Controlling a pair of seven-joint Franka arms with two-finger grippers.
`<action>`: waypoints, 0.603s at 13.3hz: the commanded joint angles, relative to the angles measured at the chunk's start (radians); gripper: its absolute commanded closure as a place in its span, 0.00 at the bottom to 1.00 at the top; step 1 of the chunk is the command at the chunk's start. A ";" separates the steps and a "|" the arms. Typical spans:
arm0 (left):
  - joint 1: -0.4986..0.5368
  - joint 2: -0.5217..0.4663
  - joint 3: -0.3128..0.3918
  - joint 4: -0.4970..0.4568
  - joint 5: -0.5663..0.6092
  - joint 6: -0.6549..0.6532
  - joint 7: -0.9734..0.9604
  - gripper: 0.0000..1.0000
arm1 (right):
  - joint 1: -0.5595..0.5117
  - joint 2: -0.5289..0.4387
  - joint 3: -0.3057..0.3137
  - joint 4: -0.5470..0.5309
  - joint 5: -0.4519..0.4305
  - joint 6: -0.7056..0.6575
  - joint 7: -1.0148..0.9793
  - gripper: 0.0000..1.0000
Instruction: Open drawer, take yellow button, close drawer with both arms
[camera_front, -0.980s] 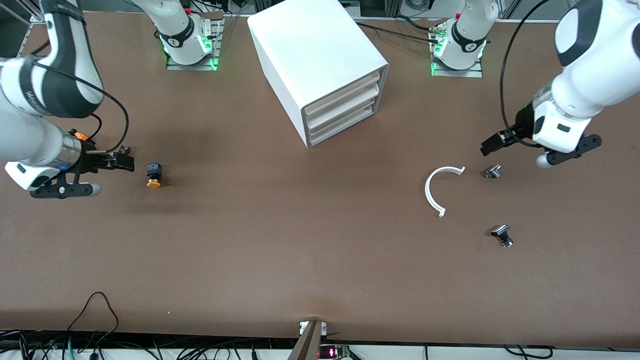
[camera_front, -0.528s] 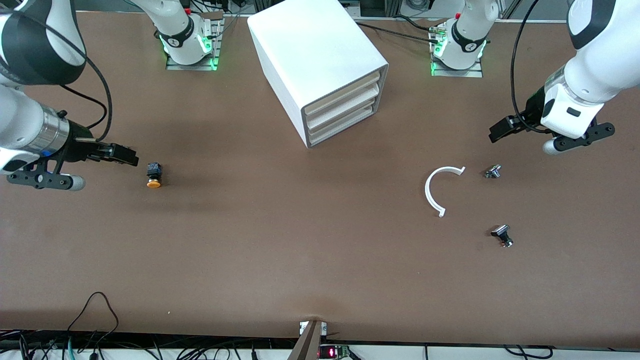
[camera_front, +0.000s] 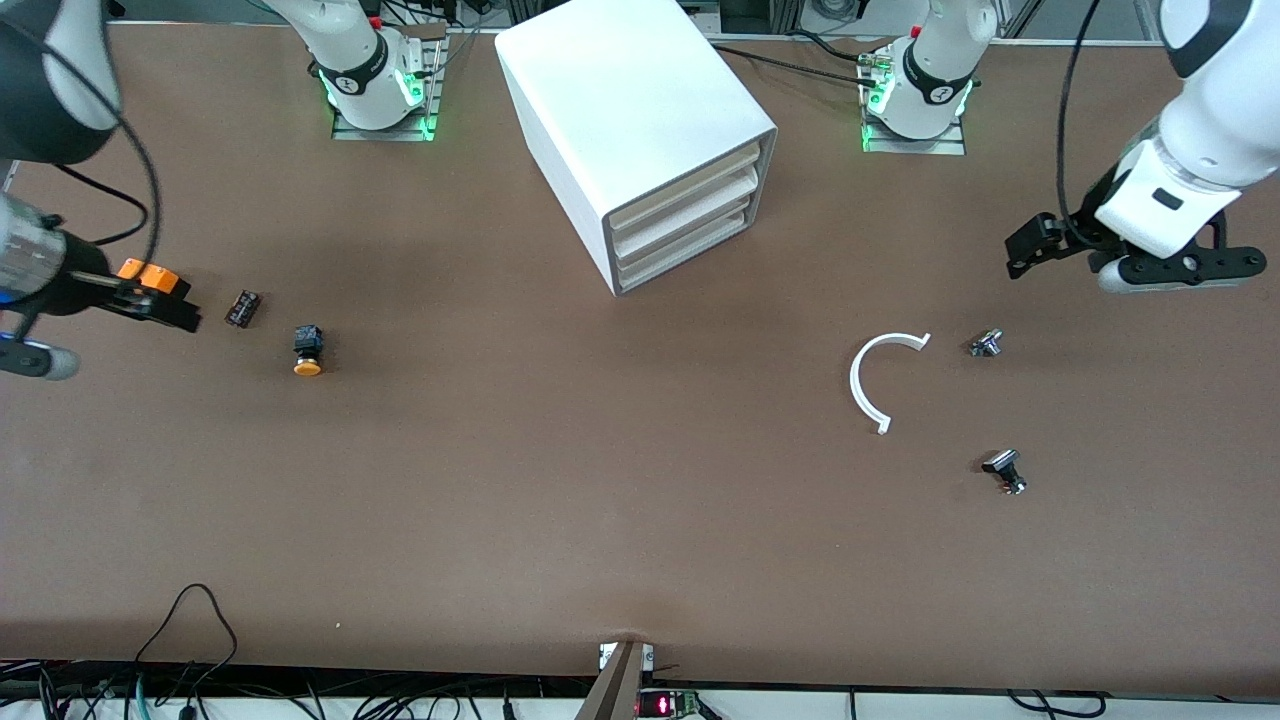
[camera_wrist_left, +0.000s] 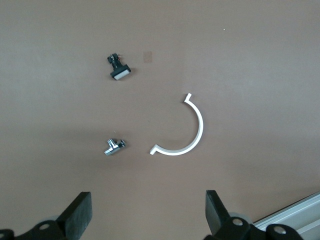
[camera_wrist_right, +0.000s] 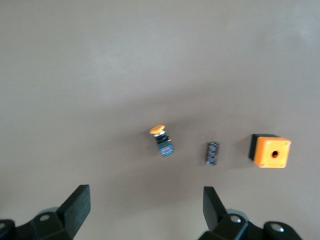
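The white cabinet (camera_front: 640, 110) stands between the two arm bases. Its top drawer (camera_front: 690, 180) is pushed in flush, like the two below it. The button (camera_front: 308, 352), with an orange cap and a black body, lies on the bare table toward the right arm's end. It shows in the right wrist view as well, button (camera_wrist_right: 161, 140). My right gripper (camera_front: 180, 315) hangs open and empty over the table's end, beside the orange box; right gripper (camera_wrist_right: 146, 210). My left gripper (camera_front: 1022, 252) is open and empty too, over the left arm's end; left gripper (camera_wrist_left: 148, 215).
An orange box (camera_front: 150, 277) with a hole and a small black part (camera_front: 242, 308) lie beside the button. A white C-shaped strip (camera_front: 868, 380), a silver part (camera_front: 986, 343) and a black part (camera_front: 1004, 470) lie toward the left arm's end. Cables run along the table's front edge.
Both arms have drawn back toward their table ends. The right gripper left the button's side, uncovering the orange box and black part. The left gripper rose away from the silver part.
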 joint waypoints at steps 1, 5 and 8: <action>-0.018 0.008 0.055 0.021 0.014 -0.004 0.074 0.00 | -0.050 -0.042 0.014 -0.003 -0.005 -0.019 -0.037 0.00; -0.016 0.014 0.117 0.019 -0.054 -0.036 0.084 0.00 | -0.097 -0.078 0.014 -0.019 -0.001 -0.016 -0.092 0.00; -0.016 0.022 0.123 0.021 -0.103 -0.037 0.049 0.00 | -0.123 -0.079 0.016 -0.037 0.036 0.001 -0.200 0.00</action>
